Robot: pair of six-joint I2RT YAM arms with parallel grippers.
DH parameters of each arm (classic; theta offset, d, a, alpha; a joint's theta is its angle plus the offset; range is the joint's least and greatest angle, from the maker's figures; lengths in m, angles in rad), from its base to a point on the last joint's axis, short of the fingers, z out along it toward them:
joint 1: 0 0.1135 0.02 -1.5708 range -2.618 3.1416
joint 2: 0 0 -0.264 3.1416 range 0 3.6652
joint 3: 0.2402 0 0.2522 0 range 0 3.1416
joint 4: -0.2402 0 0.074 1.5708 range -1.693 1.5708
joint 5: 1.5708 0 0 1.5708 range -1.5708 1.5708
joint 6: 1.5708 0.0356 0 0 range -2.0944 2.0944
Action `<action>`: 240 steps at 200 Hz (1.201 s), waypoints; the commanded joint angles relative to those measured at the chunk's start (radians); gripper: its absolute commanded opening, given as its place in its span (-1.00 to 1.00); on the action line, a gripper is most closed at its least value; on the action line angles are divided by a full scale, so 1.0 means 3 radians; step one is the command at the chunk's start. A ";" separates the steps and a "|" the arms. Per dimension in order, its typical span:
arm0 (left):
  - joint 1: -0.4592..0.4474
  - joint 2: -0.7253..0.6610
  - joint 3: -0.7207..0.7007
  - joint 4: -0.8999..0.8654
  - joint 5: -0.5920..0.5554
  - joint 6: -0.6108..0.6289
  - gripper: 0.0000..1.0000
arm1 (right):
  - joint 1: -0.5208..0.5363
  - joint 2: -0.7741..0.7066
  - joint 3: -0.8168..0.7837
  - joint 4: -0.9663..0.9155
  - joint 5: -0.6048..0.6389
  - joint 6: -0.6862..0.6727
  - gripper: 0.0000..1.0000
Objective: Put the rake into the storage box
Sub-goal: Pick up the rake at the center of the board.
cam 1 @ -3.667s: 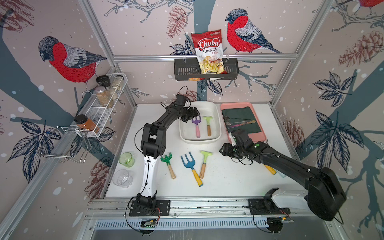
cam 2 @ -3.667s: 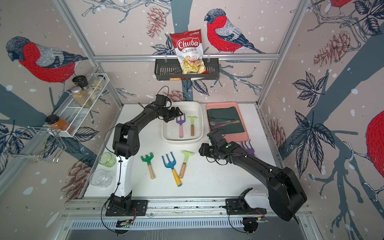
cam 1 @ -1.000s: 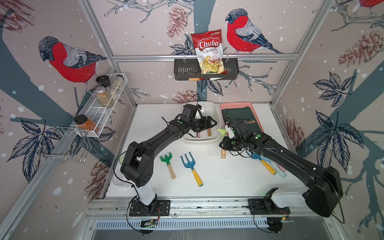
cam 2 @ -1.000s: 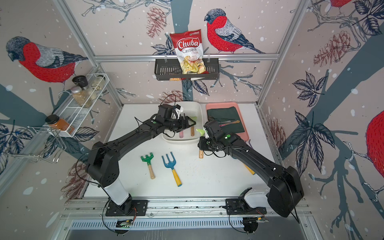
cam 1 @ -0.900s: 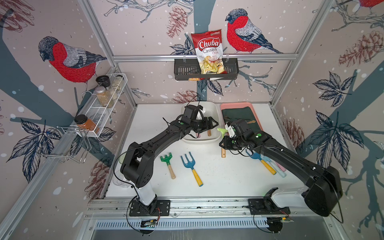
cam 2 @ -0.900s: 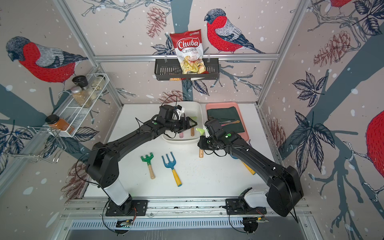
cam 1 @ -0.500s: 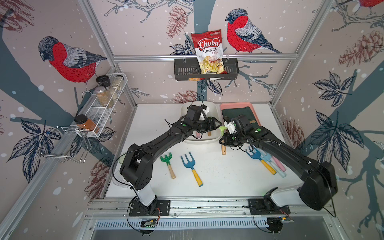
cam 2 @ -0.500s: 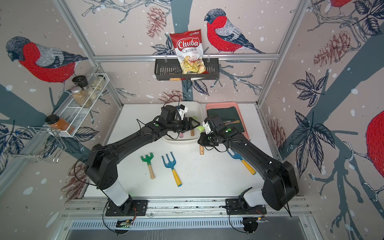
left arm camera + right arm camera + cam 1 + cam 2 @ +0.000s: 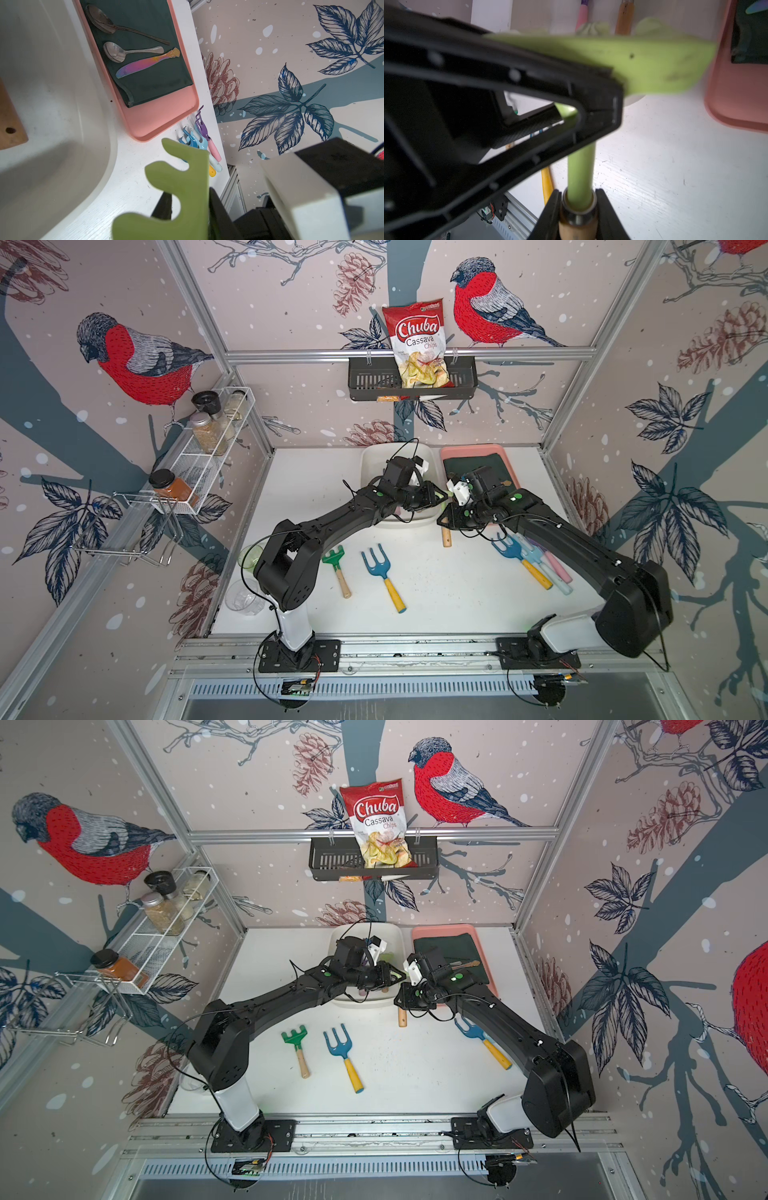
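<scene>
- Earlier the light-green plastic rake with a wooden handle lay on the white tabletop. Now it is held just beside the near corner of the shallow white storage box, between that and the flat pink tray.
- The left gripper has swung out of the box and closed on the rake's toothed head.
- The right gripper clamps the metal collar above the handle.
- The long axis runs front to back: handle toward the front rail, head toward the back wall, teeth toward the box.
</scene>
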 commanded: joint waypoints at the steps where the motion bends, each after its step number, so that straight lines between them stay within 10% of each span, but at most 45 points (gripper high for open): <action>1: -0.0005 0.0028 0.0036 0.0190 0.0027 -0.0012 -0.55 | 0.0006 -0.0026 0.0032 -0.0004 -0.0030 -0.0064 -0.54; 70: -0.0006 0.0100 0.0076 0.0268 0.0069 -0.0051 -0.94 | -0.0016 -0.0087 -0.0009 0.0024 -0.0011 -0.0101 -0.27; 135: 0.0188 0.0171 0.0297 0.0060 0.0105 0.0113 -0.97 | -0.0189 -0.0303 -0.0019 0.0034 0.0077 -0.0022 0.54; 240: 0.1009 0.1242 0.1257 -0.0395 0.0661 0.0931 -0.95 | -0.0977 -0.0960 -0.0538 0.0118 -0.0012 -0.0061 0.64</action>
